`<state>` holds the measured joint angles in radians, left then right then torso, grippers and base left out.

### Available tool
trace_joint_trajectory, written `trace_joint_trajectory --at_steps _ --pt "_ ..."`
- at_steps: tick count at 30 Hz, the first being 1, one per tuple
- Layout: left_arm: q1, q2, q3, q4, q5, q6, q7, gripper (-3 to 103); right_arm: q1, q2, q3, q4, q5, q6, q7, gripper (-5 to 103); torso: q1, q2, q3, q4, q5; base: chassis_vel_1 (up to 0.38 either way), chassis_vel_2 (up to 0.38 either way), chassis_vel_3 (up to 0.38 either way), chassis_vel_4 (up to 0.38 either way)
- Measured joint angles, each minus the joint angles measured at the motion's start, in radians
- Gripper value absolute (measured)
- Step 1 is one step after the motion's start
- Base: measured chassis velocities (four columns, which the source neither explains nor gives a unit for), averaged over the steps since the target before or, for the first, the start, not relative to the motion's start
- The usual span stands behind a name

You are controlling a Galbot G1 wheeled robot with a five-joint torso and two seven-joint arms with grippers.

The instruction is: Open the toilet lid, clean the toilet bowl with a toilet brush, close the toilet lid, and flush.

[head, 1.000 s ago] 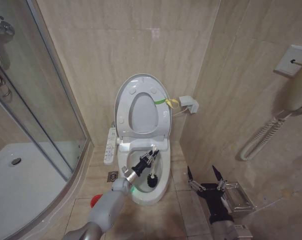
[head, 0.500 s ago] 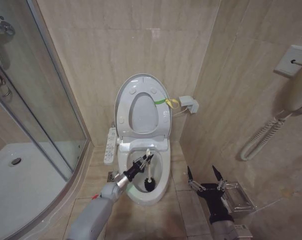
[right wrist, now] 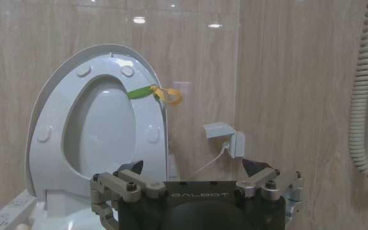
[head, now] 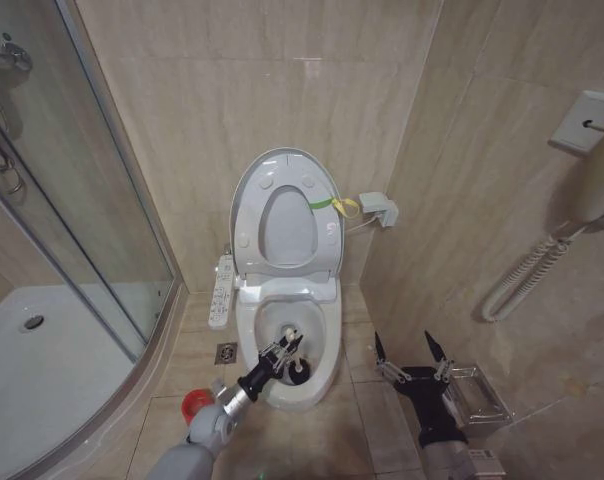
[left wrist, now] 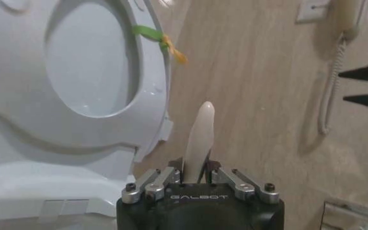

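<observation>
The toilet lid [head: 282,205] stands raised against the wall with the seat, a yellow-green band [head: 332,205] on its edge; it also shows in the wrist views [left wrist: 56,72] [right wrist: 97,124]. Below it the toilet bowl [head: 327,335] lies uncovered. My left gripper [head: 281,351] is shut on the toilet brush's white handle [left wrist: 200,136], over the bowl's front part. The black bristle head [head: 298,368] sits low inside the bowl near the front rim. My right gripper [head: 406,350] hangs open and idle to the right of the toilet, fingers spread [right wrist: 193,167].
A glass shower enclosure [head: 92,230] and its tray [head: 52,360] close off the left. A red cup holder [head: 194,404] and a floor drain [head: 226,352] lie left of the bowl. The button strip [head: 220,288], a wall box [head: 379,208], a corded handset [head: 582,190] and a metal rack [head: 479,395] are nearby.
My left arm has drawn back toward me, shifting the brush head only slightly in the bowl's front part. The right arm, lid and seat stayed put.
</observation>
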<state>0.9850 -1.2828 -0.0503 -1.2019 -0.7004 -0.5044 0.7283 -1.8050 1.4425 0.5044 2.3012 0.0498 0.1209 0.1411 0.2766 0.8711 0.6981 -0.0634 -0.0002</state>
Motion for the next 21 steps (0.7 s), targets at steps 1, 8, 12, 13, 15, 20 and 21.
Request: trace_joint_trajectory --at_steps 1,8,12,13,15,20,21 --pt "0.022 -0.001 -0.012 -0.02 -0.003 0.003 -0.008 21 0.0 0.0 0.0 0.0 0.0 0.0 0.0 100 0.0 0.0 0.0 0.0 0.0 0.0 0.0 0.0 0.0" --pt "0.076 -0.018 -0.06 -0.062 -0.017 0.004 -0.042 21 0.0 0.0 0.0 0.0 0.0 0.0 0.0 100 0.0 0.0 0.0 -0.0001 -0.0001 0.0 0.0 0.0 0.0" --pt "0.063 -0.044 -0.077 -0.03 -0.047 0.004 -0.062 21 0.0 0.0 0.0 0.0 0.0 0.0 0.0 100 0.0 0.0 0.0 -0.0001 -0.0002 0.0 0.0 0.0 0.0" --pt "0.052 -0.051 -0.078 -0.012 -0.055 0.003 -0.067 21 0.0 0.0 0.0 0.0 0.0 0.0 0.0 100 0.0 0.0 0.0 -0.0002 -0.0002 0.0 0.0 0.0 0.0" --pt "0.028 -0.066 -0.078 0.027 -0.078 0.003 -0.076 21 0.0 0.0 0.0 0.0 0.0 0.0 0.0 100 0.0 0.0 0.0 -0.0002 -0.0001 0.0 0.0 0.0 0.0" --pt "-0.033 -0.104 -0.065 0.113 -0.119 0.004 -0.096 21 0.0 0.0 0.0 0.0 0.0 0.0 0.0 100 0.0 0.0 0.0 0.0001 0.0 0.0 0.0 0.0 0.0" --pt "-0.033 -0.104 -0.065 0.113 -0.119 0.004 -0.096 21 0.0 0.0 0.0 0.0 0.0 0.0 0.0 100 0.0 0.0 0.0 0.0001 0.0 0.0 0.0 0.0 0.0"
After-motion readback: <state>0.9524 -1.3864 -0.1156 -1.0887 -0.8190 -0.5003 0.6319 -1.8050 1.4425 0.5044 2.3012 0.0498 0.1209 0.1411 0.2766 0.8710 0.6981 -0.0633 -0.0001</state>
